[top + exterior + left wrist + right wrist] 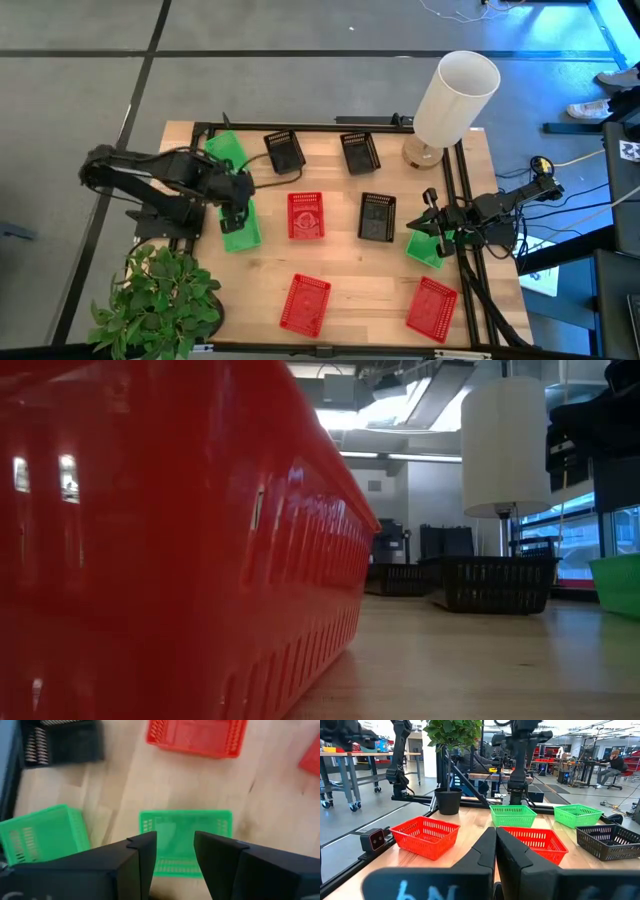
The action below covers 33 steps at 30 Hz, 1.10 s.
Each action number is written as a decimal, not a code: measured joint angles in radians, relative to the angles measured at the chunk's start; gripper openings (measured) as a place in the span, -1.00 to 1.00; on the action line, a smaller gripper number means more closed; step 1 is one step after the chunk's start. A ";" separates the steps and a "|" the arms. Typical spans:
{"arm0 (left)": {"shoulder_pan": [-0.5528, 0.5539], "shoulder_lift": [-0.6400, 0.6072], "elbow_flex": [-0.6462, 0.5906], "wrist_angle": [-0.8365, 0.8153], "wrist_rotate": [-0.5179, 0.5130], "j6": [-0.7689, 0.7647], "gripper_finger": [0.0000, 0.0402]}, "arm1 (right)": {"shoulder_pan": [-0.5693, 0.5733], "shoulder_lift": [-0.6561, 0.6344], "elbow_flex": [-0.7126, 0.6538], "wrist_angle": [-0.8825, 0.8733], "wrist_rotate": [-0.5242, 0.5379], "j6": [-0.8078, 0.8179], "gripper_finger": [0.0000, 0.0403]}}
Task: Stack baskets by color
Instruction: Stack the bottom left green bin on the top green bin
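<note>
overhead camera looks straight down on the whole table (340,290); low one sits pressed against a red basket (170,540); both wrist cameras share the green basket (186,837) on the table's left.

I'm working in a robotics lab or workshop: past my pale wooden table (470,827) I see a grey concrete floor (380,822), metal workbenches on castors (342,775), other dark robot arms on black frames (400,755), and a person seated at a far desk (610,767).
</note>
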 joint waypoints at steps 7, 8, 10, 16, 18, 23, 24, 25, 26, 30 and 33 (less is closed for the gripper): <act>0.001 0.011 -0.189 0.112 0.069 0.135 -0.40 | 0.000 0.002 0.000 0.000 0.000 0.000 -0.93; 0.001 0.007 -0.211 0.118 0.065 0.139 -0.40 | 0.000 0.002 0.000 -0.001 0.000 0.000 -0.93; 0.002 0.004 -0.257 0.153 0.045 0.140 -0.39 | 0.000 0.001 0.000 0.000 0.000 0.000 -0.93; 0.024 0.006 -0.388 0.202 -0.010 0.132 -0.40 | 0.000 0.001 0.000 -0.001 0.000 0.000 -0.93; 0.039 0.006 -0.428 0.216 -0.010 0.130 -0.40 | 0.000 0.000 0.000 -0.001 0.000 0.000 -0.93; 0.081 0.006 -0.516 0.290 -0.030 0.142 -0.41 | 0.000 0.000 0.000 -0.001 0.000 0.000 -0.93; 0.091 0.006 -0.531 0.319 -0.030 0.143 -0.41 | 0.000 0.000 0.000 -0.001 0.000 0.000 -0.93; 0.101 0.006 -0.547 0.342 -0.031 0.151 -0.41 | 0.000 0.001 0.000 -0.001 0.000 0.000 -0.93; 0.109 0.006 -0.561 0.357 -0.031 0.160 -0.41 | 0.000 0.000 0.000 -0.001 0.000 0.000 -0.93; 0.142 0.006 -0.561 0.357 -0.012 0.166 -0.41 | 0.000 0.001 0.000 -0.001 0.000 0.000 -0.93; 0.163 0.006 -0.561 0.352 -0.015 0.166 -0.41 | 0.000 0.000 0.000 -0.001 0.000 0.000 -0.93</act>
